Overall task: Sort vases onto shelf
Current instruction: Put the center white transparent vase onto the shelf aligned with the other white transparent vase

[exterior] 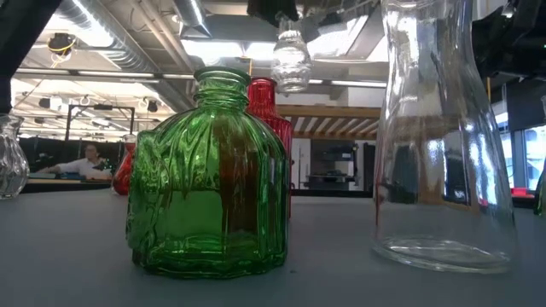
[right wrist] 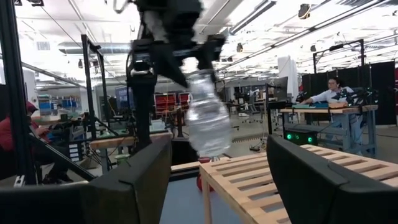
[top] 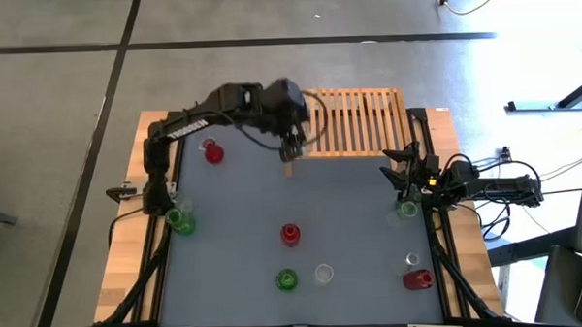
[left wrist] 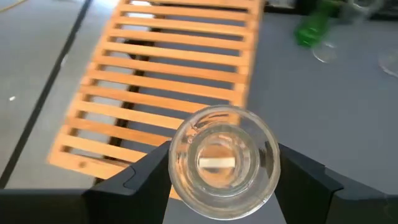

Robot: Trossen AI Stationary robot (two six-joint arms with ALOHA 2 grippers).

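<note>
Left pincer: raised over the worktop's far middle, just off the near-left corner of the rack; dark fingers closed on a small clear glass vase with a narrow neck, gripped at both sides and lifted clear of the surface. Same clear vase seen hanging in the air from the low view and from the right wrist view, tilted, above the rack's edge.

Low light-wood slatted shelf on short legs: far side of the worktop, right of centre; slats bare where visible.

Right pincer: at the right edge of the grey worktop, near the rack's near-right corner; fingers spread wide, holding nothing.

Vases standing on the worktop:
- red glass vase, far left.
- green glass vase, left edge, with a clear one just beside it on the far side.
- red glass vase, centre.
- green ribbed glass vase, near middle; large in the low view.
- clear glass vase, just right of the ribbed green one; tall in the low view.
- green vase, right edge, near the right pincer.
- red vase, near right, a small clear one just beyond it.
</note>
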